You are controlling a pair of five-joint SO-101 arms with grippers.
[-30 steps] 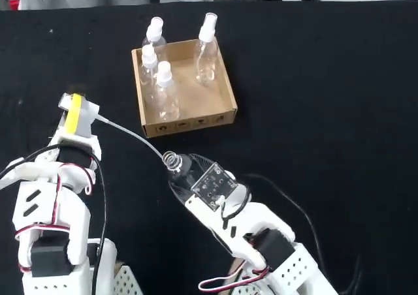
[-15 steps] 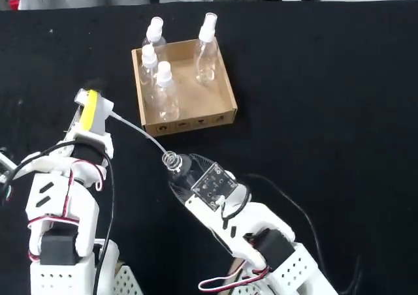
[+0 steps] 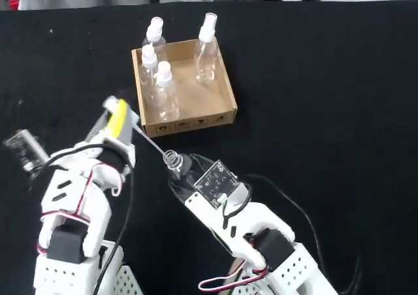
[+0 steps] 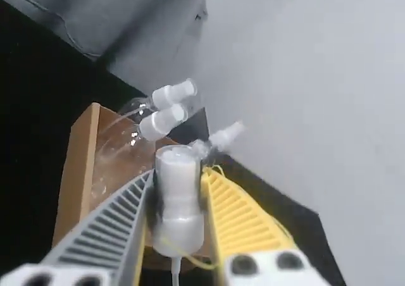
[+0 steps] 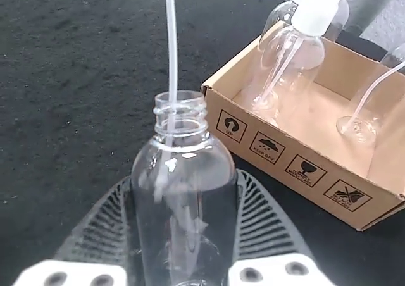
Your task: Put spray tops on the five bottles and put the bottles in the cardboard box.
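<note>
Clamped tight in right gripper (image 5: 183,200): last bare bottle (image 5: 181,153), just before the cardboard box (image 3: 226,89). Pinched shut in left gripper (image 4: 178,175): spray top (image 4: 178,210), with tube (image 5: 169,45) fed into that neck. Capping step; next, lowering straight, then seating. Beyond, four capped bottles (image 3: 164,81) in the box.

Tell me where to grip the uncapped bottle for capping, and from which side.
Grip the bottle round its straight body, below the shoulder, from the side, as the right gripper does. That leaves the threaded neck free for the spray top, whose tube sits in the opening.
</note>
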